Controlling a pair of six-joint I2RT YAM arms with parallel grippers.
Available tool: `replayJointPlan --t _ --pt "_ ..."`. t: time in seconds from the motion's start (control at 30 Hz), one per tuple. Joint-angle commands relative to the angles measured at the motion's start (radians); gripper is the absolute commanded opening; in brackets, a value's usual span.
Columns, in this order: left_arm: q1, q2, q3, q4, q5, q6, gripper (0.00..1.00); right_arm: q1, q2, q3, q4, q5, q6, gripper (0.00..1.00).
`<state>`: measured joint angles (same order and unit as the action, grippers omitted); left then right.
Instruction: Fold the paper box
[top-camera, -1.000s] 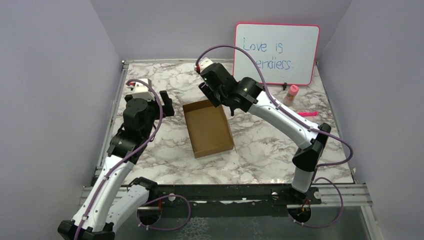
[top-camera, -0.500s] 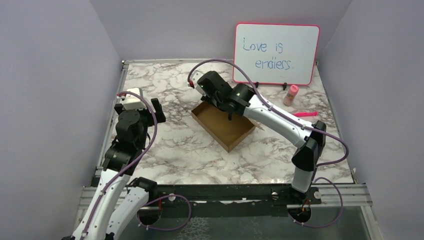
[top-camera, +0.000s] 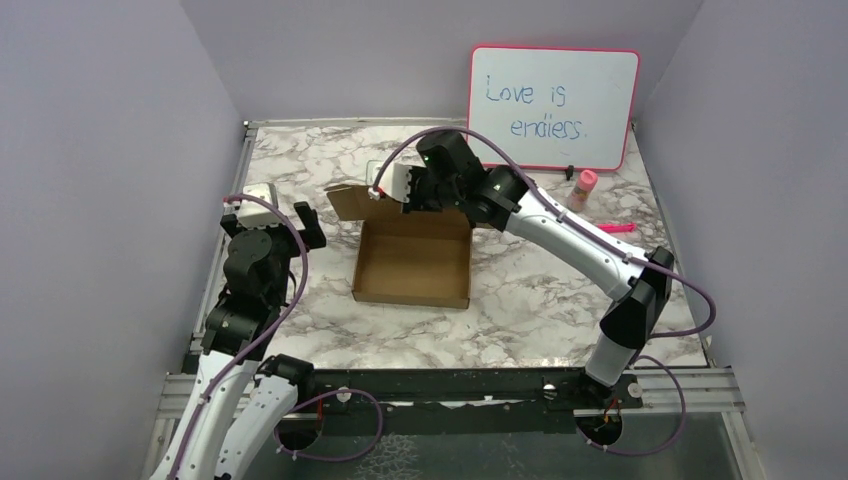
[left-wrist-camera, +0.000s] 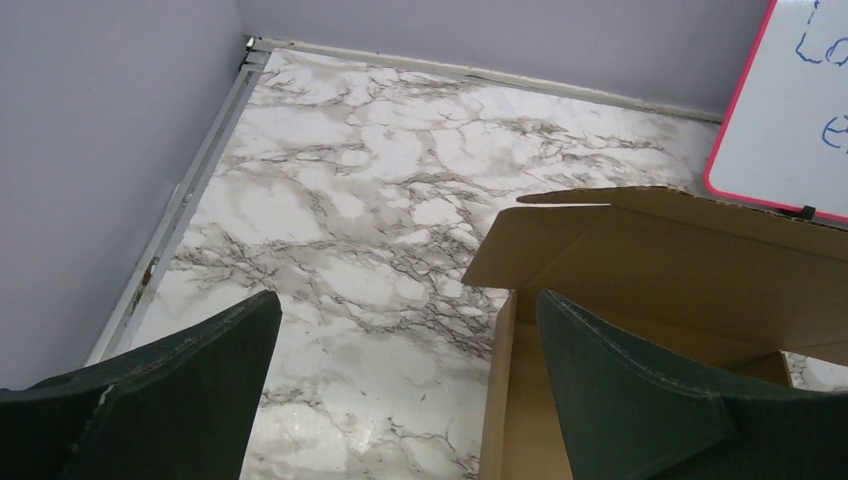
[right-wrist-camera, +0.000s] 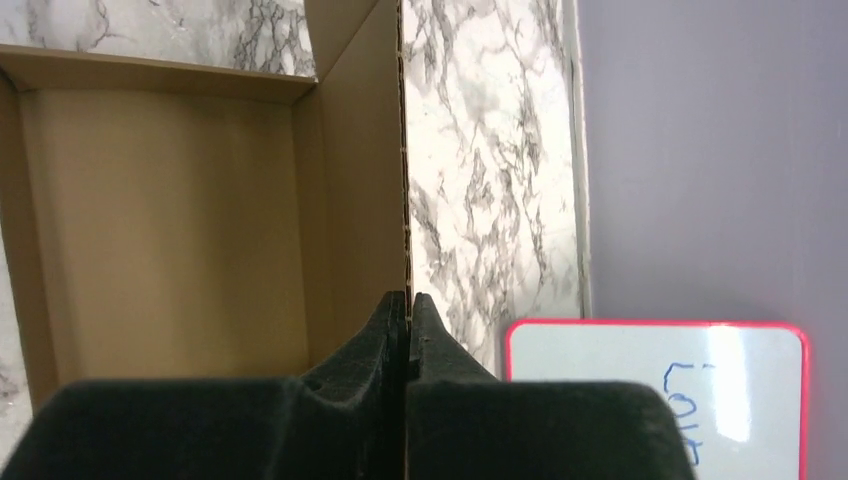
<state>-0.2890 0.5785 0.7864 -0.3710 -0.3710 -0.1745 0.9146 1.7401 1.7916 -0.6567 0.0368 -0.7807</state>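
The paper box (top-camera: 412, 266) is an open, shallow brown cardboard tray in the middle of the marble table, with a flap (top-camera: 350, 200) sticking out at its far left corner. My right gripper (top-camera: 432, 196) is shut on the box's far wall; in the right wrist view (right-wrist-camera: 408, 310) the thin cardboard edge (right-wrist-camera: 404, 180) runs between the closed pads. My left gripper (top-camera: 310, 226) is open and empty, just left of the box. In the left wrist view (left-wrist-camera: 405, 375) the box's left wall (left-wrist-camera: 498, 400) lies between the spread fingers.
A pink-framed whiteboard (top-camera: 552, 94) with blue writing leans on the back wall. A small pink-capped bottle (top-camera: 584, 186) and a pink marker (top-camera: 610, 228) lie at the back right. Metal rails edge the table (top-camera: 300, 160); purple walls enclose it.
My right gripper has swung the box round from a slanted lie to square with the table edge and its far-left flap now shows. My left gripper has drawn back slightly toward the near left.
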Motion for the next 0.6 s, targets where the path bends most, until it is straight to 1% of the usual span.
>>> replayJointPlan --t 0.0,0.13,0.17,0.3,0.43,0.47,0.57 --pt "0.014 -0.029 -0.028 0.051 0.035 0.019 0.99 -0.059 0.015 0.005 0.047 -0.185 -0.161 0.01" --pt "0.023 -0.037 -0.045 0.069 0.064 0.031 0.99 -0.084 0.04 0.013 0.055 -0.197 -0.192 0.01" --pt "0.026 -0.036 -0.048 0.073 0.072 0.034 0.99 -0.084 0.04 0.013 0.058 -0.192 -0.196 0.04" --pt "0.036 -0.023 -0.051 0.087 0.119 0.047 0.99 -0.083 0.023 0.016 0.063 -0.188 -0.185 0.17" --pt "0.037 -0.006 -0.055 0.101 0.149 0.068 0.99 -0.083 -0.022 -0.026 0.088 -0.17 -0.153 0.46" --pt "0.037 -0.003 -0.057 0.106 0.156 0.073 0.99 -0.084 -0.035 -0.037 0.09 -0.157 -0.14 0.49" --pt "0.037 0.015 -0.055 0.123 0.184 0.092 0.99 -0.084 -0.082 -0.075 0.102 -0.116 -0.096 0.53"
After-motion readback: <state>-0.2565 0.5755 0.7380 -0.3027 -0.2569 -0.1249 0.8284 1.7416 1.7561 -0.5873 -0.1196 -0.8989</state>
